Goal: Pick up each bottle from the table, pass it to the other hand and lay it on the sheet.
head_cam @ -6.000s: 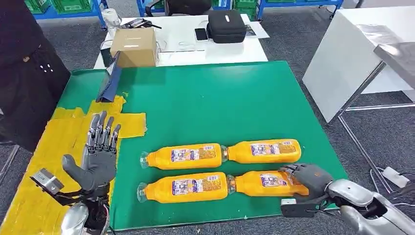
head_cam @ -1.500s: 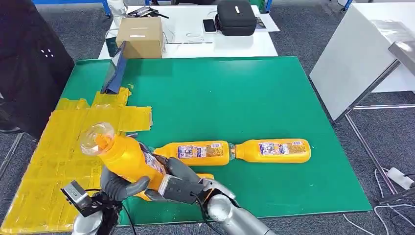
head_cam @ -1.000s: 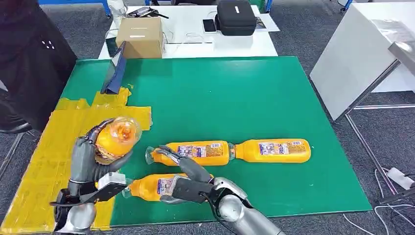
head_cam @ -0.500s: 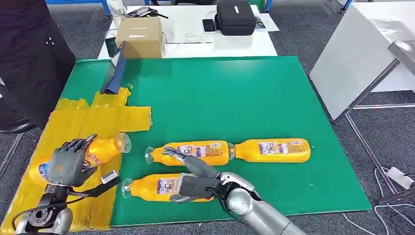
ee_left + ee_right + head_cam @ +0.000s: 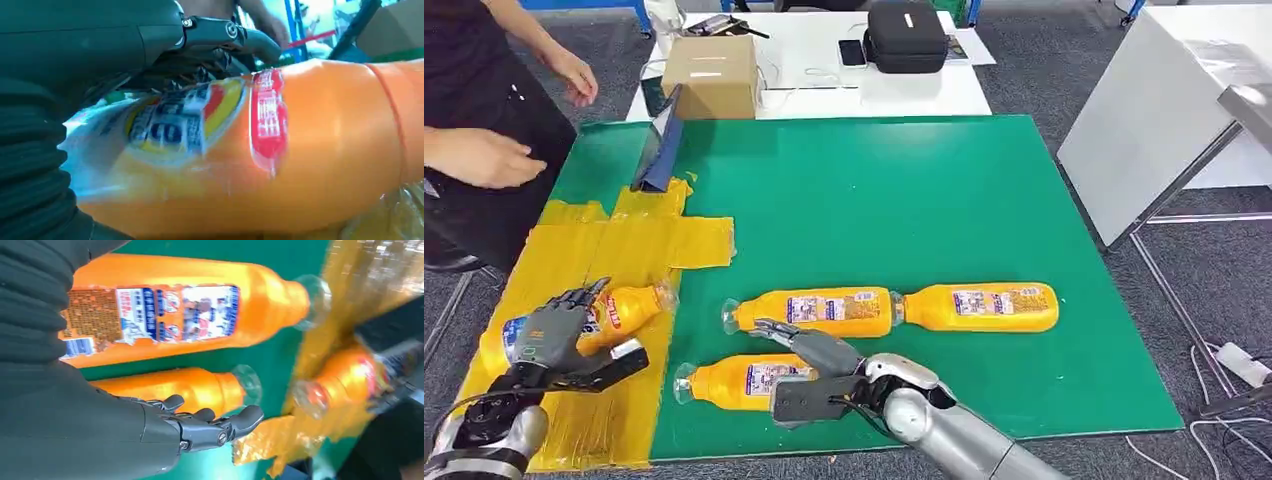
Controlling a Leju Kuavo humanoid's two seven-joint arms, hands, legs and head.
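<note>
Sheet: the yellow sheet [image 5: 574, 250] lies on the robot's left side of the green mat [image 5: 904, 200]. One bottle lies on it.
Delivered bottle: you have the first bottle [image 5: 629, 308] lying on the sheet, cap toward the mat. Count that one as nearly done, in my judgement.
Left hand: your left hand [image 5: 552, 335] is draped over that bottle's body, fingers open over it. In the left wrist view the fingers [image 5: 227, 35] stretch out above it. I read it as having released the bottle.
Right hand: your right hand [image 5: 809, 365] lies over the near bottle [image 5: 739, 381], fingers stretched out and apart, not closed round it. In the right wrist view the fingertips [image 5: 245, 417] show beside the middle bottle's neck. Whether they touch it, I cannot tell.
Bottles left: three on the mat. Near bottle under the right hand; middle bottle [image 5: 824, 311] and far-right bottle [image 5: 984, 306] end to end in a row behind it.
Progress: about a quarter through, judged from one on the sheet and three to go.
Next, as judged: move the left away, then close the right on the near bottle.
Bystander: a person's hand [image 5: 484, 157] hovers near the sheet's far corner; mind it.
</note>
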